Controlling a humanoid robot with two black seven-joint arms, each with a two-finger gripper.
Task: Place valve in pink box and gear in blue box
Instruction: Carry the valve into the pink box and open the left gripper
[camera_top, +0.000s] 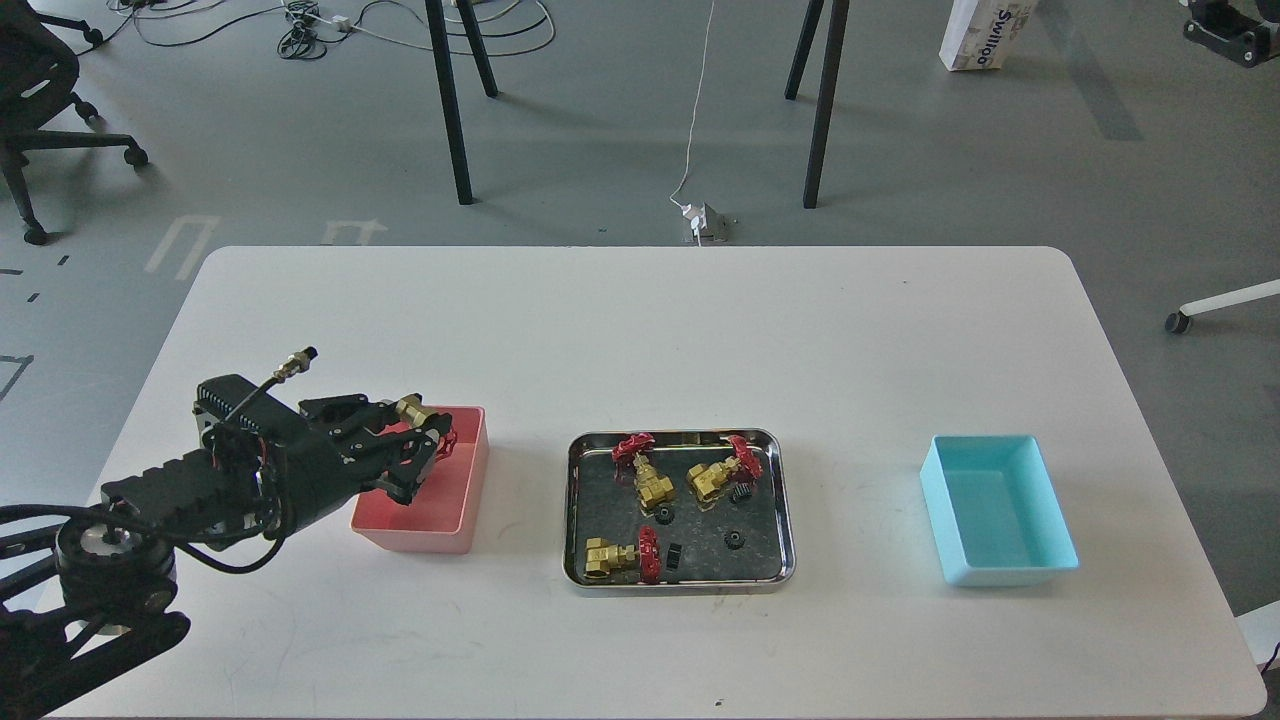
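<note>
1. Nearest, bottom left: black left arm comes in low over the white bench (640, 330).
2. Steel tray (790, 520) at centre w/ three brass valves and small black gears, e.g. a gear (734, 539) near its front right.
3. Blue box (1000, 508) well to the right, nothing inside.
4. Left claw (425, 445) is closed around the valve (420, 418), brass body w/ red handwheel, above the pink box (425, 490).
5. Right claw partly visible at top right corner.
6. Beyond the bench: grey floor, cables.
</note>
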